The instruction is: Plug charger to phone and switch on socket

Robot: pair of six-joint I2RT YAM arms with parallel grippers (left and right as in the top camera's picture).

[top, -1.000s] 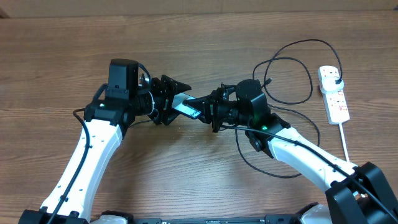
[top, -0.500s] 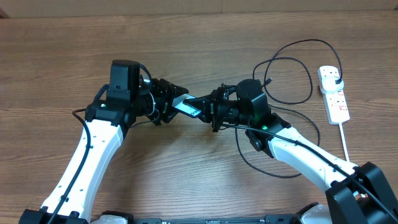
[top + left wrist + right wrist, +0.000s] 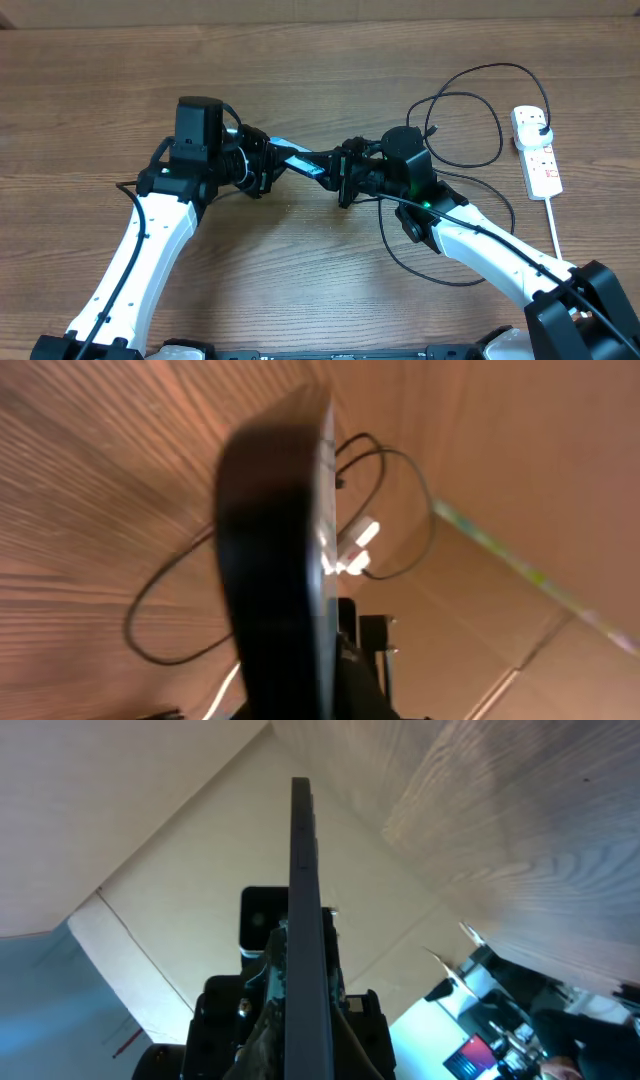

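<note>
Your left gripper [image 3: 268, 163] is closed on one end of the slim rectangular phone [image 3: 298, 157] with the blue-teal screen, and your right gripper [image 3: 343, 175] is clamped on the opposite end. The phone spans the gap between the two above the brown wood-grain table [image 3: 300, 290], turned nearly edge-on, so from overhead the screen shows only as a thin blue strip. In the right wrist view its dark edge [image 3: 303, 920] rises straight from between the fingers. In the left wrist view the phone [image 3: 275, 560] is a blurred dark slab filling the centre, and the fingers cannot be made out. Beyond the right arm, the charger [image 3: 497, 120], a long thin black cable, lies in loose loops on the table, apart from the phone. Furthest right sits the white elongated socket [image 3: 541, 165] with red-orange markings, a white plug seated at its far end and a thick white cord [image 3: 555, 225] trailing off. You cannot tell the switch position.
</note>
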